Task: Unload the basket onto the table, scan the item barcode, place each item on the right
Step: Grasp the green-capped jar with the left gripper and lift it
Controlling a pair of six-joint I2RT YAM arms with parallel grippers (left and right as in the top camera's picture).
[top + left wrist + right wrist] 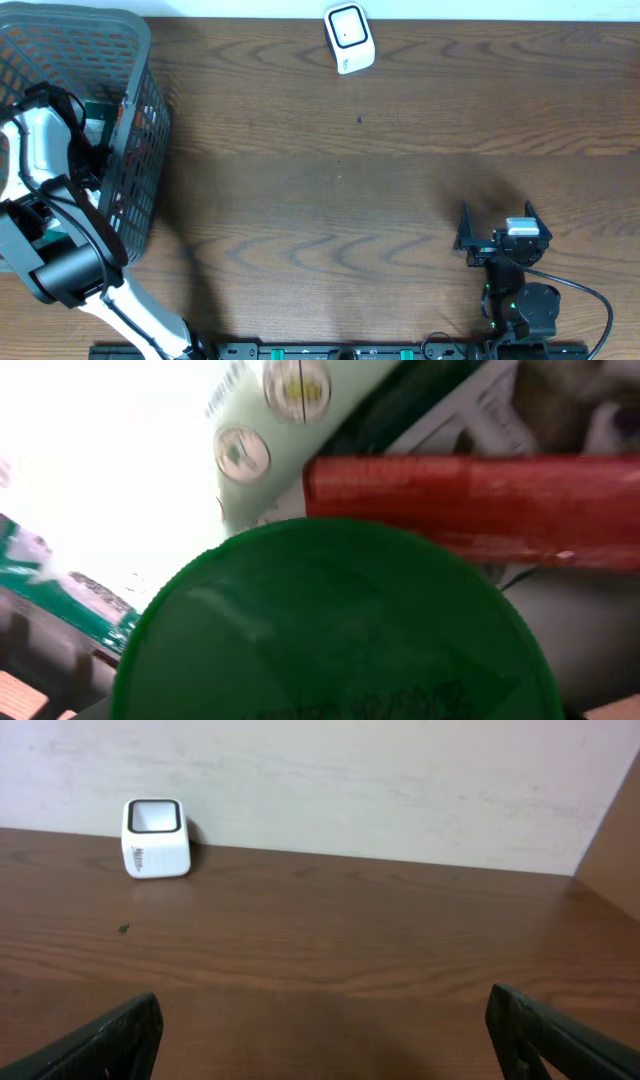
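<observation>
The left hand (90,135) is inside the basket (140,60) at nine o'clock, its opening impossible to tell, close over a green lid (330,630) and red packet (470,505), while the right hand (497,222) sits wide open, empty, at five o'clock, the scanner (349,38) at twelve.

basket (150,130) grey mesh | table (350,180) brown woodgrain | scanner (349,38) white | lid (340,630) green | packet (470,500) red
</observation>
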